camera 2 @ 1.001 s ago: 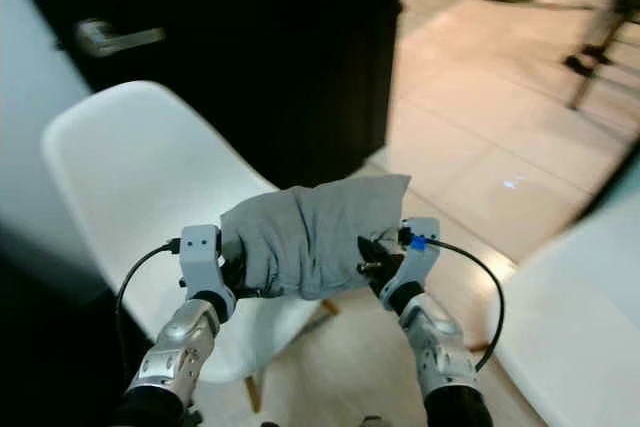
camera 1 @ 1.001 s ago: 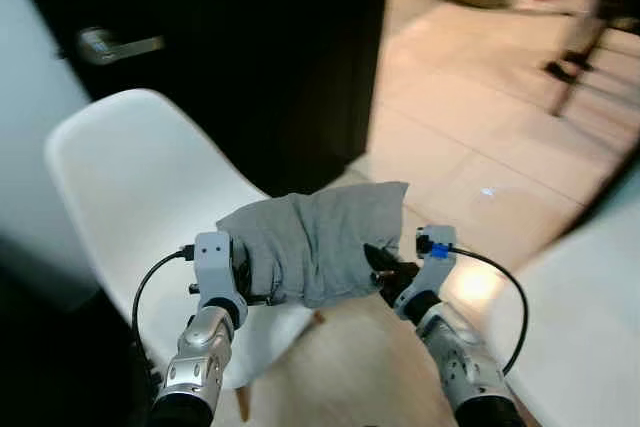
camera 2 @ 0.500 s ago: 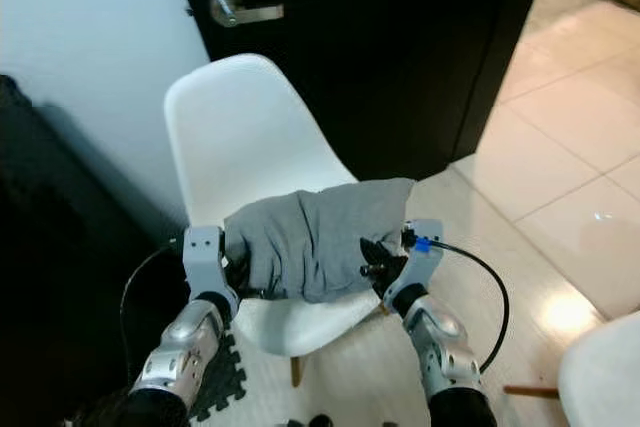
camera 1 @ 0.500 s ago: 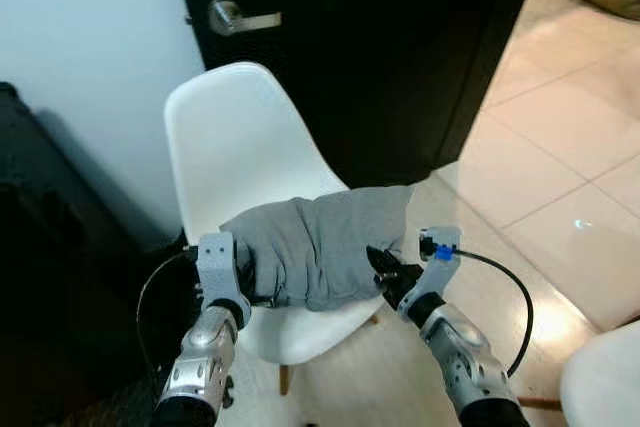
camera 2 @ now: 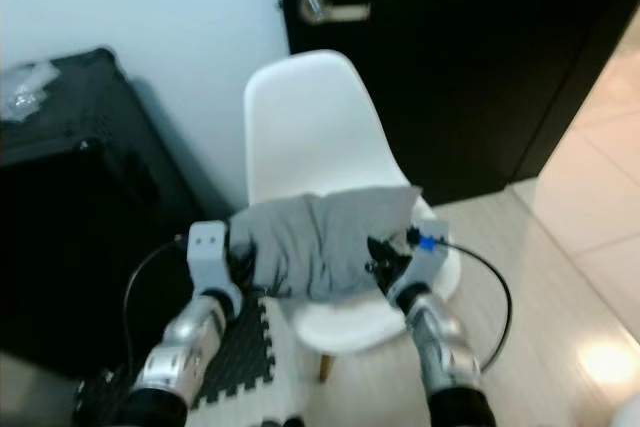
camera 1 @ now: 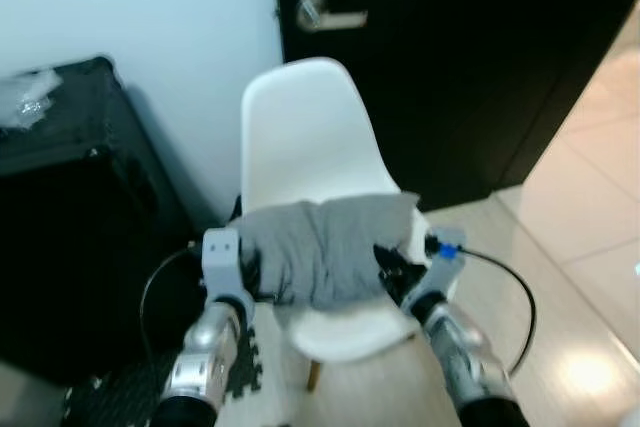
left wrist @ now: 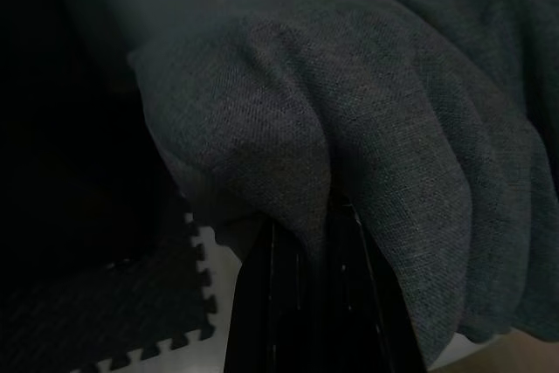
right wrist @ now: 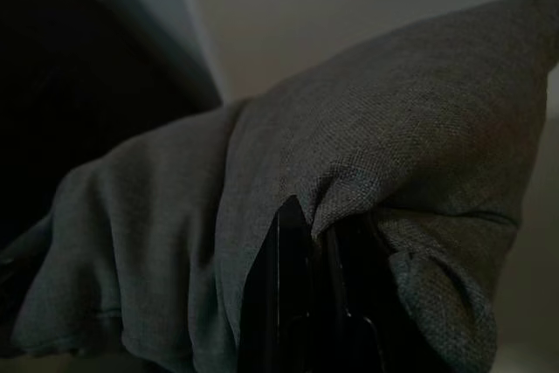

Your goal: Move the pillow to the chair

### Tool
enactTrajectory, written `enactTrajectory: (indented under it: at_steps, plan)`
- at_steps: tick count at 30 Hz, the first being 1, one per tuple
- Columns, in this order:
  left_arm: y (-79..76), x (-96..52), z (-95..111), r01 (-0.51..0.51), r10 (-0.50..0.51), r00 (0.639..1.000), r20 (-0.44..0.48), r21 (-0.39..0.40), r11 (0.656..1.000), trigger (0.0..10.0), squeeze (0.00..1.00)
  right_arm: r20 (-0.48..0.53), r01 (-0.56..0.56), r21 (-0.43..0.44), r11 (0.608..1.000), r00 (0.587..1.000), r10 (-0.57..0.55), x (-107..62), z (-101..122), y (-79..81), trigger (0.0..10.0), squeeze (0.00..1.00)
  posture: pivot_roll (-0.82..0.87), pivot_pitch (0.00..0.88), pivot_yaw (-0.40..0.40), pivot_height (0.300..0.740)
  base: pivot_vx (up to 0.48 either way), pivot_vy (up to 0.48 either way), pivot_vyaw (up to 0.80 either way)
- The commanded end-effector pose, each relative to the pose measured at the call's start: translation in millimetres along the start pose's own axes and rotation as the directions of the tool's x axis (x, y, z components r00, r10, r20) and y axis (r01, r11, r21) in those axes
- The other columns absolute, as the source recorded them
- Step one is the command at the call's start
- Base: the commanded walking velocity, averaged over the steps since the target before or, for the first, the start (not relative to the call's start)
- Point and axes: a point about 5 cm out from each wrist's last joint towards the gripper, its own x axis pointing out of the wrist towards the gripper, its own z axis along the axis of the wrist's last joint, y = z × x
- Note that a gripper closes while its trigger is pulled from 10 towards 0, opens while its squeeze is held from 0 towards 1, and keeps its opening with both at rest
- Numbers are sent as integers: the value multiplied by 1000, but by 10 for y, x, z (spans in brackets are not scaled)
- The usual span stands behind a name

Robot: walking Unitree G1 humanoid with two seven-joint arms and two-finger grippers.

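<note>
A grey pillow [camera 1: 325, 247] hangs between my two arms, held up above the seat of a white shell chair [camera 1: 305, 142]. My left gripper [camera 1: 250, 272] is shut on the pillow's left end, and my right gripper [camera 1: 388, 265] is shut on its right end. In the left wrist view the black fingers [left wrist: 297, 303] pinch a fold of the grey fabric [left wrist: 367, 128]. The right wrist view shows the same: dark fingers [right wrist: 288, 303] clamped on the cloth [right wrist: 367, 155]. The chair faces me, its back toward the wall.
A black door [camera 1: 470, 57] with a silver lever handle [camera 1: 325, 15] stands behind the chair. A black case [camera 1: 70, 197] sits to the left against the pale wall. Black foam mat tiles [camera 2: 235, 362] lie on the floor to the left of the chair. Beige tiled floor [camera 1: 590, 237] opens to the right.
The camera has swung left, so the chair now stands straight ahead under the pillow. The black case has come into view. Both grippers keep their hold.
</note>
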Motion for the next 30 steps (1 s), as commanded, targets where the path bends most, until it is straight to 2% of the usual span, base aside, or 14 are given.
enactTrajectory:
  at_steps: [1,8,18,27,30]
  plan:
    - [-209,15,54,90,-91,996,25,28,996,10000,0,-26,-61,0,998,998,61,32,-79,134,10000,0,-46,163,46,740,0,-458,0]
    - [-209,18,55,79,-79,997,23,15,997,10000,0,-23,-65,3,998,998,65,30,-84,147,10000,0,-50,163,47,740,0,-398,0]
    - [-199,27,45,66,-66,998,16,10,998,10000,0,-32,-73,-6,997,997,73,37,-101,156,10000,0,-50,158,46,740,0,0,0]
    - [-233,24,51,97,-97,995,22,9,995,10000,0,-33,-77,-6,997,997,76,34,-108,156,10000,0,-52,155,48,740,0,0,0]
    - [-251,19,49,104,-104,994,19,25,994,10000,0,-34,-79,-7,997,996,78,31,-112,156,10000,0,-51,155,47,740,0,-469,0]
